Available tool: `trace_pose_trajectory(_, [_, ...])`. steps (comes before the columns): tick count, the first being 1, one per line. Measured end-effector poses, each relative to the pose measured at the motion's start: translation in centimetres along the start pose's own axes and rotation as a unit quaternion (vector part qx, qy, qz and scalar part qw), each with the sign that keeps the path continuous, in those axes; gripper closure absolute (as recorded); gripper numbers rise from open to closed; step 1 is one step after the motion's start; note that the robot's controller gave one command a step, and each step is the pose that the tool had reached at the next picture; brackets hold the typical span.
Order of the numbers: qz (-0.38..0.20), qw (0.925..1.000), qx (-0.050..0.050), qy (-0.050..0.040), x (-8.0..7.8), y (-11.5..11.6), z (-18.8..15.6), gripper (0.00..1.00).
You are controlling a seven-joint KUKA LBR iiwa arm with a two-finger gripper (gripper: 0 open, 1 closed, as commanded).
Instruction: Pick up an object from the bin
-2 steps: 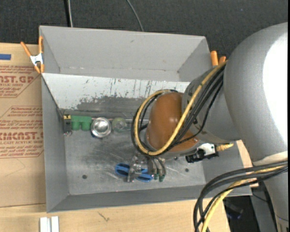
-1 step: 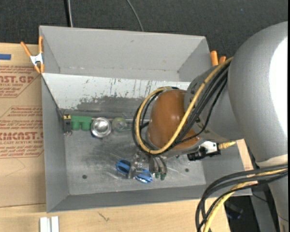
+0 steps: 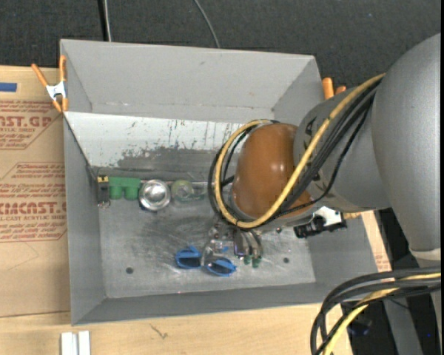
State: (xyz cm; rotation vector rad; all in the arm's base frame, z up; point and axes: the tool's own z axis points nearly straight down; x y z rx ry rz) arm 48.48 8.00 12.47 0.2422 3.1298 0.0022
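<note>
Grey metal bin [image 3: 133, 250] being viewed from above. Gripper [image 3: 237, 251] being held low at front-middle of floor, over right end of blue plastic piece [image 3: 186, 258] lying there; contact and gripper opening being hidden, cannot be told. Green block [image 3: 122, 188] and shiny silver round piece [image 3: 154, 194] being seen by left wall, close together.

You've got gripper [image 3: 240, 251] front-centre in bin [image 3: 133, 287], at right end of looped piece [image 3: 206, 261]; round cap [image 3: 154, 194] & block [image 3: 122, 188] sit back-left, block leftmost.
</note>
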Motion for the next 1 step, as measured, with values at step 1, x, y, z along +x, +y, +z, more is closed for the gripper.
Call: trace_pose_trajectory(1, [0.0,1.0,0.0,-0.0006,-0.07,0.08,-4.0,1.0])
